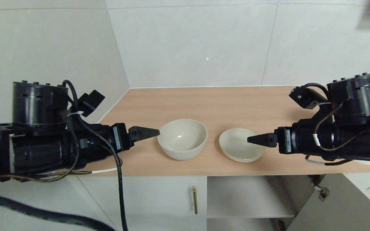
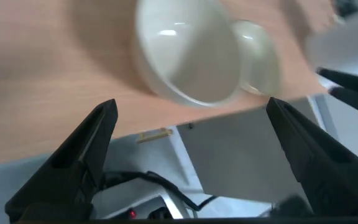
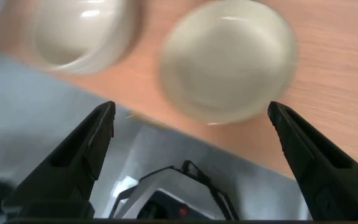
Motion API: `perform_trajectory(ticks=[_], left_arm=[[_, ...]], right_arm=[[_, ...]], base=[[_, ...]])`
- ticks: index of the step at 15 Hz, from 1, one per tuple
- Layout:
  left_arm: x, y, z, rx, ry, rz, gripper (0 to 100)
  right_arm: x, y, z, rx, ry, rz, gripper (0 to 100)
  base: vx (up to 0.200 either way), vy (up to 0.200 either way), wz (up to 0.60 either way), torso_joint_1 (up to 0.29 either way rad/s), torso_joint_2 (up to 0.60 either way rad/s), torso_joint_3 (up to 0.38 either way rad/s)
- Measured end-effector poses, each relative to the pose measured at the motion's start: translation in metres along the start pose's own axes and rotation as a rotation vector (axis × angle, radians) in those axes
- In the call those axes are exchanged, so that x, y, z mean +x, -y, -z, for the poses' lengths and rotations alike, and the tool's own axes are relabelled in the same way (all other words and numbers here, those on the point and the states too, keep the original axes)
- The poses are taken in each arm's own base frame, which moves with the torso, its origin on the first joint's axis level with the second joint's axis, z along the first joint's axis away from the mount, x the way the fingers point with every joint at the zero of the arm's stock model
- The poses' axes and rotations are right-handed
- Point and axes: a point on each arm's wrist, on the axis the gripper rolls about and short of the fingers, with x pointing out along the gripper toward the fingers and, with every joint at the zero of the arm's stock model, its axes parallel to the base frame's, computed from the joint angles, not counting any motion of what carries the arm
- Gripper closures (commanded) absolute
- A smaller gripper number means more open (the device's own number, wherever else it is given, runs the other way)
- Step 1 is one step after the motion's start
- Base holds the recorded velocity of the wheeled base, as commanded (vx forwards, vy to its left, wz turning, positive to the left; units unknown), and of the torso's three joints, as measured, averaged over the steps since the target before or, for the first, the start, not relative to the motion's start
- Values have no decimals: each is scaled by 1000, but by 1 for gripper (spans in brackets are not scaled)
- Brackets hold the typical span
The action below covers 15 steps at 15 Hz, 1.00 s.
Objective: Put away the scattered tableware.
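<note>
Two pale bowls stand side by side near the front edge of the wooden counter (image 1: pixel 217 106). The deeper bowl (image 1: pixel 182 138) (image 2: pixel 188 53) (image 3: pixel 79 31) is on the left and the shallower bowl (image 1: pixel 242 144) (image 2: pixel 260 59) (image 3: pixel 229 59) on the right. My left gripper (image 1: pixel 153 132) (image 2: pixel 190 104) hovers just left of the deeper bowl, open and holding nothing. From the right, my right gripper (image 1: pixel 252 139) (image 3: pixel 190 109) points at the shallower bowl; its tip is over the bowl's right rim, open and holding nothing.
Tiled walls close the counter at the back and left. Below the counter, a cabinet door with a gold handle (image 1: pixel 195 199) is closed. Beside it a compartment with a shelf (image 1: pixel 249 195) is open, its door (image 1: pixel 332 205) swung out to the right.
</note>
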Motion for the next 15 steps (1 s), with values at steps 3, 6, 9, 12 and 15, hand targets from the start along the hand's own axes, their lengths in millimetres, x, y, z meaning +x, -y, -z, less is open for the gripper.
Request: perform_trajectory(ticks=[3, 6, 9, 12, 15], left_arm=[[20, -7, -1, -52, -1, -102, 0], [43, -8, 3, -86, -13, -155, 0], [57, -9, 6, -100, -31, -157, 0], [73, -10, 8, -155, -32, -160, 0], [77, -11, 10, -157, -39, -164, 0]], right_arm=[[16, 3, -3, 24, -6, 93, 0], [32, 7, -6, 69, -4, 161, 0], [39, 10, -5, 71, -15, 175, 0], [41, 11, -3, 72, -22, 178, 0], [42, 11, -3, 72, -25, 179, 0]], base=[[0, 0, 0, 0, 0, 0], [0, 0, 0, 0, 0, 0], [0, 0, 0, 0, 0, 0], [0, 0, 0, 0, 0, 0], [0, 0, 0, 0, 0, 0]])
